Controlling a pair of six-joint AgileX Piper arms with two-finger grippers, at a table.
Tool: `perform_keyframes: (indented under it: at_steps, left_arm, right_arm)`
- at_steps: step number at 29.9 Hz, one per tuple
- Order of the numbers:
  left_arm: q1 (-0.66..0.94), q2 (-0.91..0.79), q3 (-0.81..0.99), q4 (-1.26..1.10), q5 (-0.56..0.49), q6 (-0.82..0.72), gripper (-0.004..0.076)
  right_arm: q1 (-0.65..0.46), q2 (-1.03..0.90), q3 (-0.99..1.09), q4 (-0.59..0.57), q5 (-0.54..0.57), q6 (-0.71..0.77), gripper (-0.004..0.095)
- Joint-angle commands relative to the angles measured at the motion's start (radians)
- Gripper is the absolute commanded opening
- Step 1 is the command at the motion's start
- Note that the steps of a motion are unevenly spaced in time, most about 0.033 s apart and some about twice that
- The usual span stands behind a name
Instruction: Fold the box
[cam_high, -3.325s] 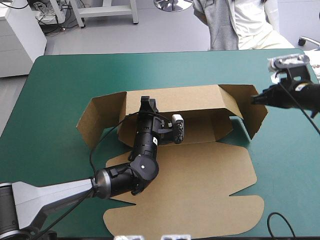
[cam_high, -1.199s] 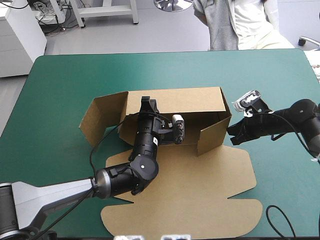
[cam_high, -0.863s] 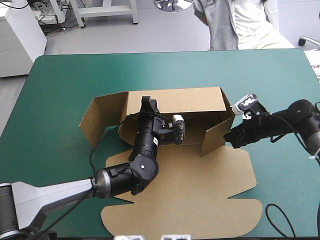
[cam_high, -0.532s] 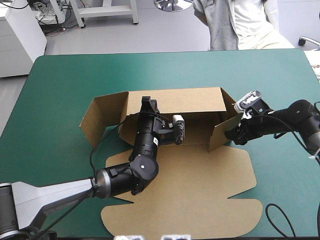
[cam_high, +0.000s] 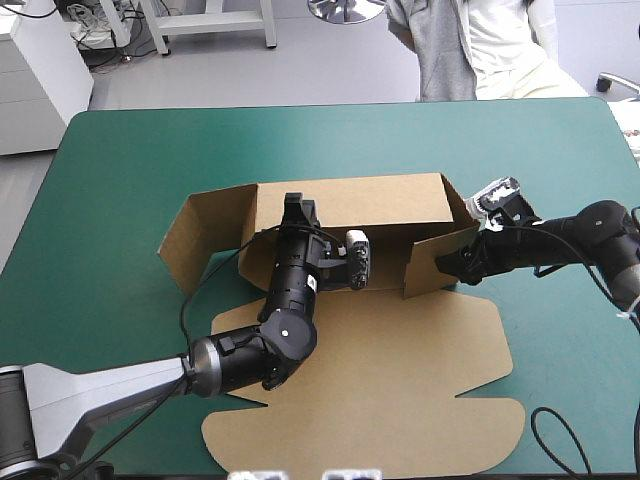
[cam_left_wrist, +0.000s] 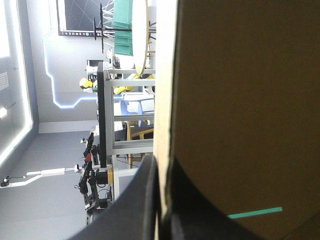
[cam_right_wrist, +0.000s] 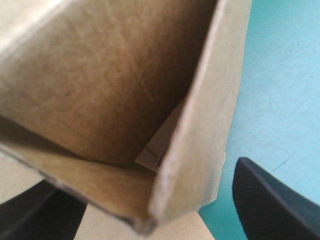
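Mid-table, the box (cam_high: 400, 370) is taking shape: its right flap (cam_high: 425, 268) is swinging farther inward than just before, nudged by the right gripper (cam_high: 458, 266), fingers spread wide around it. The left gripper (cam_high: 293, 208) is pinching the top panel level.

The box (cam_high: 400, 400) — matt brown board; the teal-green cover (cam_high: 130, 170) smooth.

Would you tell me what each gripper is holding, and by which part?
The left gripper is shut on the box at the near edge of its top panel; the right gripper is open astride the end flap.
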Motion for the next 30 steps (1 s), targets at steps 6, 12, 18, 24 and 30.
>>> perform_keyframes:
  at_steps: [6,12,18,24,30]
  left_arm:
    - [-0.005,-0.043,-0.026,0.055,0.018,-0.009,-0.0010]
    - [-0.005,-0.043,-0.026,0.055,0.018,-0.009,-0.0010]
    - [-0.005,-0.043,-0.026,0.055,0.018,-0.009,-0.0010]
    - [-0.005,-0.043,-0.026,0.055,0.018,-0.009,-0.0010]
    - [-0.005,-0.043,-0.026,0.057,0.020,-0.009,-0.0010]
  right_arm:
    - [0.012,-0.068,0.097,0.269,-0.079,-0.086,0.0721]
    - [0.169,-0.119,0.168,0.289,-0.348,-0.079,0.0721]
    - [0.266,-0.119,0.168,0.300,-0.550,-0.022,0.0721]
    - [0.269,-0.119,0.168,0.344,-0.557,0.008,0.0638]
    - [0.279,-0.119,0.174,0.341,-0.535,0.040,0.0010]
